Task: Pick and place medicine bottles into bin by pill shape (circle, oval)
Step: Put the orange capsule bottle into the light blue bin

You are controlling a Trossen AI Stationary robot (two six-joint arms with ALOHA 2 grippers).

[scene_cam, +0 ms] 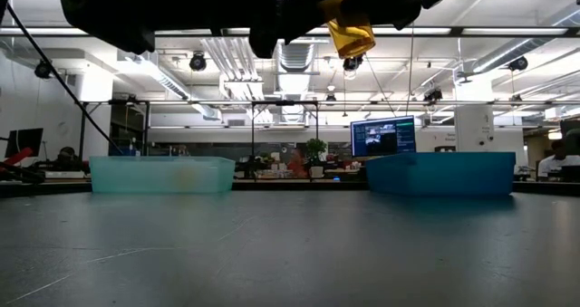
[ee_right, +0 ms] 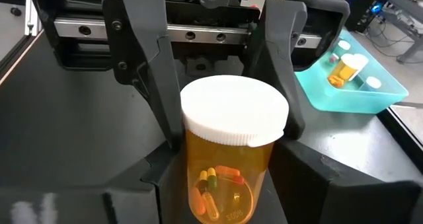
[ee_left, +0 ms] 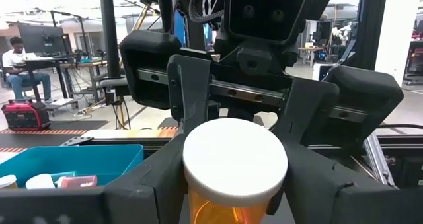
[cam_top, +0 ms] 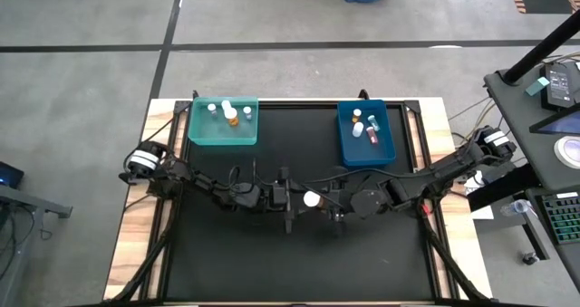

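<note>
One amber-orange medicine bottle (cam_top: 311,198) with a white cap is held in the air over the middle of the table, high above it in the low view (scene_cam: 349,31). Oblong capsules show inside it (ee_right: 215,181). My left gripper (cam_top: 295,199) comes from the table's left and my right gripper (cam_top: 327,199) from the right. They meet at the bottle and both are shut on it. Several other small bottles lie in the green bin (cam_top: 224,135) and in the blue bin (cam_top: 367,153). My left gripper pinches the bottle between its two fingers (ee_left: 158,178), on the body just under the cap (ee_left: 198,207). The fingers lie about level, coming from the table's left. The bottle is lifted clear, cap up. My right gripper pinches the bottle's amber body (ee_right: 192,164) between its two fingers (ee_right: 162,178), opposite my left gripper. The fingers lie about level, coming from the table's right. The bottle stands roughly upright between them, clear of the table.
The green bin stands at the table's far left (scene_cam: 161,174) and the blue bin at the far right (scene_cam: 441,173). The black mat (cam_top: 299,262) stretches from the arms to the near edge. A desk with equipment (cam_top: 553,99) stands beyond the table's right side.
</note>
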